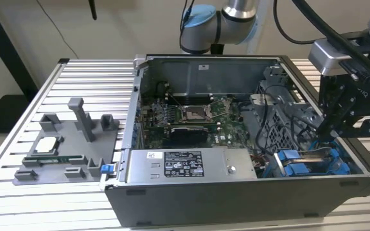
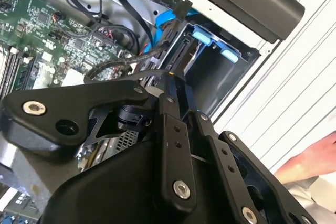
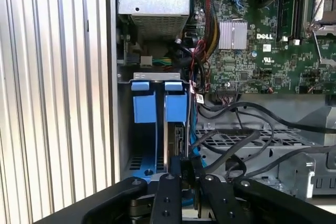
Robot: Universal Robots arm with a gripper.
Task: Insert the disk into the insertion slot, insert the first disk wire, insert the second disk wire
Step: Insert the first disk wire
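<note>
Illegible printed label (image 1: 183,164) on power-supply box (image 1: 236,164); white lettering (image 3: 265,36) on motherboard (image 3: 252,59).

- Exterior view: you've got soft, even light from overhead, bright overall. The table (image 1: 18,144) slats read pale, with a mild sheen at 9 o'clock.
- Same view: the computer case (image 1: 236,202) is dimmer inside. Shadow sits under its rear wall at 12 o'clock. More shadow covers the insertion slot (image 1: 313,161) at 4 o'clock, below the gripper (image 1: 323,132).
- First wrist view: the slats are bright and streaked with glare. The slot's floor is in deep shadow, the blue fittings (image 3: 144,103) are well lit, and the heatsink (image 3: 232,35) glints.
- Second wrist view: the slats wash out near white. The gripper (image 2: 170,80) body is near-solid black, and only its screw heads (image 2: 181,189) catch highlights.
</note>
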